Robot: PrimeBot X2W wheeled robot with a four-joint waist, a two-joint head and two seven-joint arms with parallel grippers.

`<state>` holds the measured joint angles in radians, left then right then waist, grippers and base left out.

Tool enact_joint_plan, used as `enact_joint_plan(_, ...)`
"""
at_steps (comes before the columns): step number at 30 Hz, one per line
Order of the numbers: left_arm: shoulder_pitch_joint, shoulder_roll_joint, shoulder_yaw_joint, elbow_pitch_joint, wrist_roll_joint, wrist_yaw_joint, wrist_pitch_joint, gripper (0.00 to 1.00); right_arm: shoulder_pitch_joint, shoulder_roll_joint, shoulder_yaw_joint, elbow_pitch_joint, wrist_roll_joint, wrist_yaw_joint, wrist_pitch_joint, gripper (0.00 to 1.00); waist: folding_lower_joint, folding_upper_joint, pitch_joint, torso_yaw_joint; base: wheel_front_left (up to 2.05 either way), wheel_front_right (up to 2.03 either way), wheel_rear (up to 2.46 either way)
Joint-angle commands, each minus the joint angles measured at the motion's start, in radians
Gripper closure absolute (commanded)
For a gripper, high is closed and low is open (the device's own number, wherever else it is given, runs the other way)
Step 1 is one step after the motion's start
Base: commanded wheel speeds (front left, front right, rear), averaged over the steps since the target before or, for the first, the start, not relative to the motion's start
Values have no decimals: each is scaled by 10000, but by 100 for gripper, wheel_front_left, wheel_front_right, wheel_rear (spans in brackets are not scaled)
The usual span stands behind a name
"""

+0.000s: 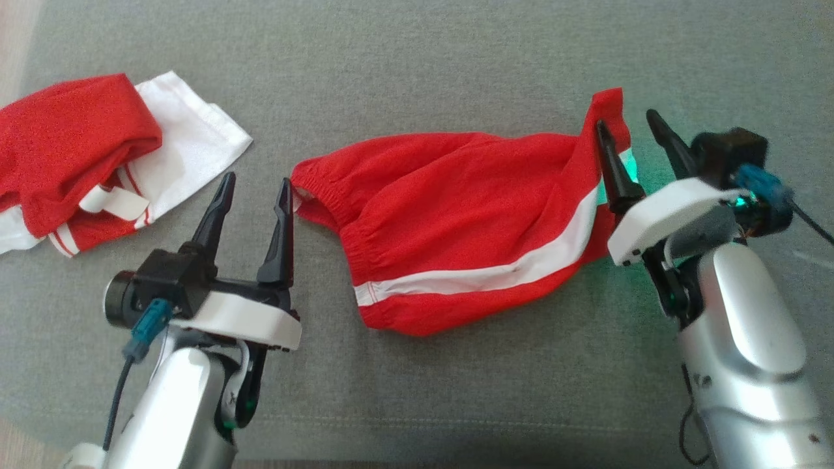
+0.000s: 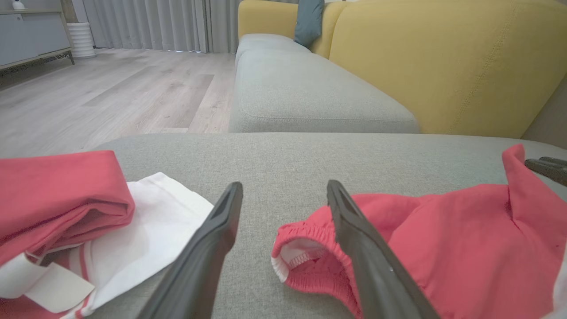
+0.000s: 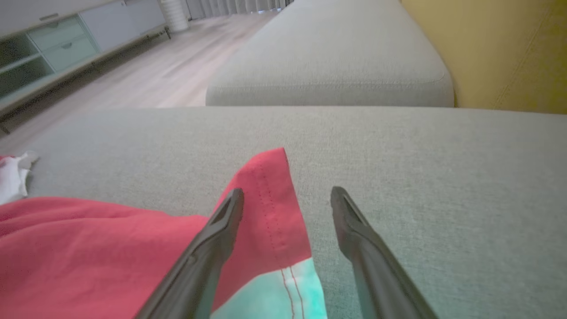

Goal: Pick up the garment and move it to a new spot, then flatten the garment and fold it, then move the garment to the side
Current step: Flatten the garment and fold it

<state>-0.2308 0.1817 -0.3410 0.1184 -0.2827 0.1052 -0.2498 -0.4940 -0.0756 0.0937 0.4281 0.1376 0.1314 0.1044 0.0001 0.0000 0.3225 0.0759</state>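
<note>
The garment (image 1: pixel 469 215), red shorts with a white side stripe, lies crumpled across the grey cushion (image 1: pixel 417 65). Its elastic waistband (image 2: pixel 305 235) points toward my left gripper (image 1: pixel 256 182), which stands open just left of it with nothing between its fingers; in the left wrist view the left gripper (image 2: pixel 285 185) has one finger over the waistband's edge. At the garment's right end my right gripper (image 1: pixel 626 122) is open. A red hem corner (image 3: pixel 266 199) stands up between its fingers, leaning on the left one, with the right gripper (image 3: pixel 288 191) spread wide around it.
A second red and white garment pile (image 1: pixel 85 156) lies at the cushion's far left, also seen as a red and white pile (image 2: pixel 57 199). Beyond are another grey seat cushion (image 2: pixel 310 88), a yellow backrest (image 2: pixel 443 62) and wooden floor (image 2: pixel 110 88).
</note>
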Motion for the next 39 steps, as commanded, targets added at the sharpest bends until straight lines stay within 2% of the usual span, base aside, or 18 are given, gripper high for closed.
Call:
enact_joint_plan(1, -251, 117, 405, -267, 98, -32, -115, 0, 113, 115, 197, -435, 125, -7, -290, 0, -1, 0, -80, -60, 0, 0, 0)
enact_joint_plan(7, 84, 202, 589, -280, 99, 30, -118, 0, 1450, -71, -151, -1596, 165, -7, -1510, 0, -1, 0, -452, -378, 0, 0, 0)
enact_joint_plan(8, 260, 256, 686, -328, 88, 91, -118, 0, 1921, -128, -283, -2109, 130, -7, -1651, 0, -1, 0, -574, -530, 0, 0, 0)
enact_joint_plan(20, 1061, 449, 753, -500, 11, 296, -12, 0, 4335, 51, -323, -4553, 178, -7, -1165, 0, -1, 0, -1222, -940, 0, 0, 0)
enact_joint_plan(34, 1254, 526, 612, -720, -38, 390, 187, 0, 4806, 217, -336, -5250, 121, -7, -773, 0, -1, 0, -1252, -1035, 0, 0, 0)
enact_joint_plan(39, 1292, 523, 170, -689, -254, -8, 886, 0, 4787, 234, -336, -5275, 87, -7, -685, 0, -1, 0, -1171, -992, 0, 0, 0)
